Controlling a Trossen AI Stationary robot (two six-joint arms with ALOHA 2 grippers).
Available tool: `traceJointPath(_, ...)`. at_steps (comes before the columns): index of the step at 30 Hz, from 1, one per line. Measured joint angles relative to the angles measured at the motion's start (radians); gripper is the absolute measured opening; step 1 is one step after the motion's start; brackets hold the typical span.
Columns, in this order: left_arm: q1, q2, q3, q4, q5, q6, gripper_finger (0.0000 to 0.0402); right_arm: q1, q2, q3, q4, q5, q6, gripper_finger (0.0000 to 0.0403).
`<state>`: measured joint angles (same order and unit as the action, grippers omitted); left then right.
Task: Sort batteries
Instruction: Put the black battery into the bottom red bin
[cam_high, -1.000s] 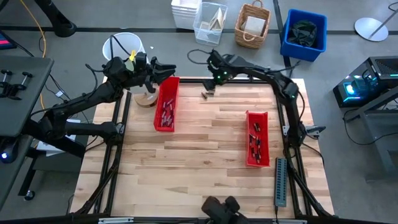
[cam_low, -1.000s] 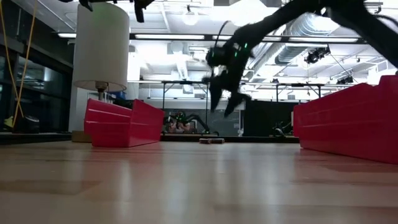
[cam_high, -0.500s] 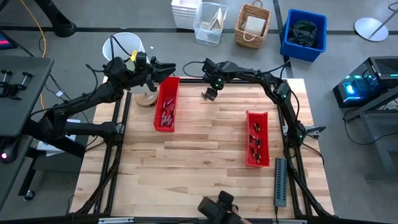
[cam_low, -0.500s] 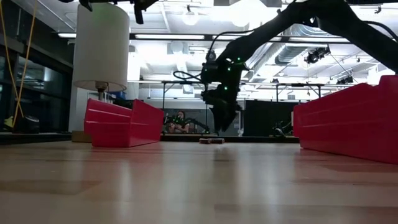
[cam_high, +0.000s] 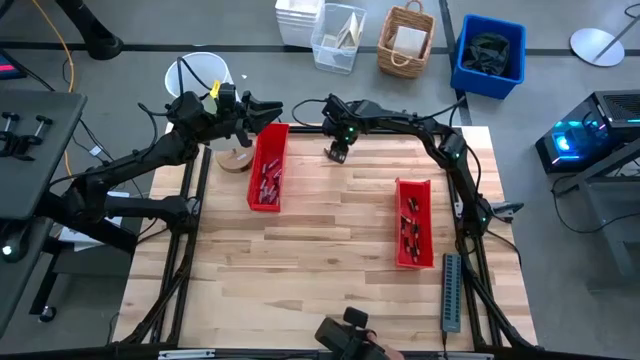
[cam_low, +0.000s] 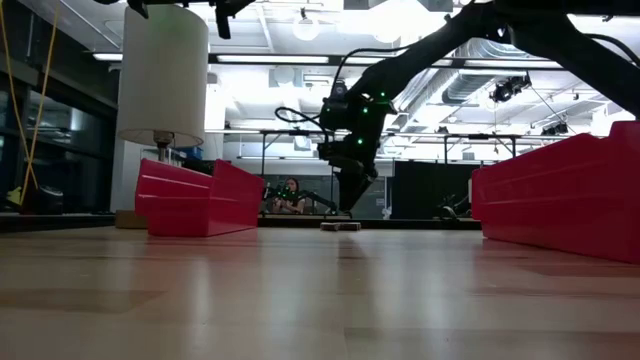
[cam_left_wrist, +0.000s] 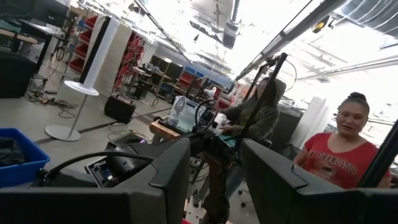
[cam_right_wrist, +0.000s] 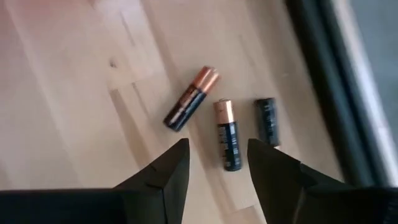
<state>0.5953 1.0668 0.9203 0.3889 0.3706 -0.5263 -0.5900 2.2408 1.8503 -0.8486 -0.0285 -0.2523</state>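
Observation:
Three loose batteries (cam_right_wrist: 227, 133) lie on the bare wood near the table's far edge: two black with copper ends, and one all dark (cam_right_wrist: 268, 122). In the low view they show as a small cluster (cam_low: 340, 226). My right gripper (cam_right_wrist: 217, 163) (cam_high: 338, 151) hangs open just above them, pointing down, its fingers on either side of the middle battery and touching nothing. More batteries lie in the left red tray (cam_high: 268, 168) and the right red tray (cam_high: 413, 222). My left gripper (cam_high: 274, 109) (cam_left_wrist: 214, 180) waits open, raised over the far end of the left tray.
A long grey ridged strip (cam_high: 451, 292) lies near the table's right near corner. A round wooden piece (cam_high: 235, 159) sits left of the left tray. The dark table frame (cam_right_wrist: 323, 74) runs close behind the loose batteries. People (cam_left_wrist: 348, 155) are in the room beyond.
My right gripper has come down toward the loose batteries, turning to point down at them. The batteries have not moved.

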Motion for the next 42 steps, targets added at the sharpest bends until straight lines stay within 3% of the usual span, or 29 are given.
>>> traceJointPath(9, 0.000, 0.000, -0.001, -0.001, 0.000, -0.020, 0.0135, 0.000, 0.083, 0.001, -0.016, -0.029, 0.016, 0.0156)
traceJointPath(11, 0.000, 0.001, -0.001, -0.001, 0.000, -0.021, 0.0135, -0.005, 0.082, 0.003, -0.016, -0.075, 0.022, 0.0156)
traceJointPath(18, 0.000, 0.001, -0.001, -0.002, 0.000, -0.020, 0.0135, -0.005, 0.084, 0.004, -0.060, -0.050, 0.009, 0.0152)
traceJointPath(21, 0.000, 0.001, -0.001, -0.003, 0.000, -0.020, 0.0135, 0.001, 0.084, 0.005, -0.093, -0.042, 0.009, 0.0122)
traceJointPath(25, 0.000, 0.001, -0.001, -0.003, 0.000, -0.021, 0.0135, 0.015, 0.080, 0.006, -0.169, -0.017, 0.038, 0.0034)
traceJointPath(27, 0.000, 0.001, -0.001, -0.002, 0.000, -0.021, 0.0135, 0.018, 0.067, 0.001, -0.220, -0.065, 0.064, 0.0033)
traceJointPath(35, 0.000, 0.001, -0.001, -0.001, 0.000, 0.012, 0.0135, 0.058, -0.133, 0.000, -0.255, -0.175, 0.134, 0.0033)
traceJointPath(42, 0.000, 0.001, -0.001, -0.002, 0.002, 0.014, 0.0135, 0.113, -0.356, -0.054, -0.363, -0.141, 0.264, 0.0033)
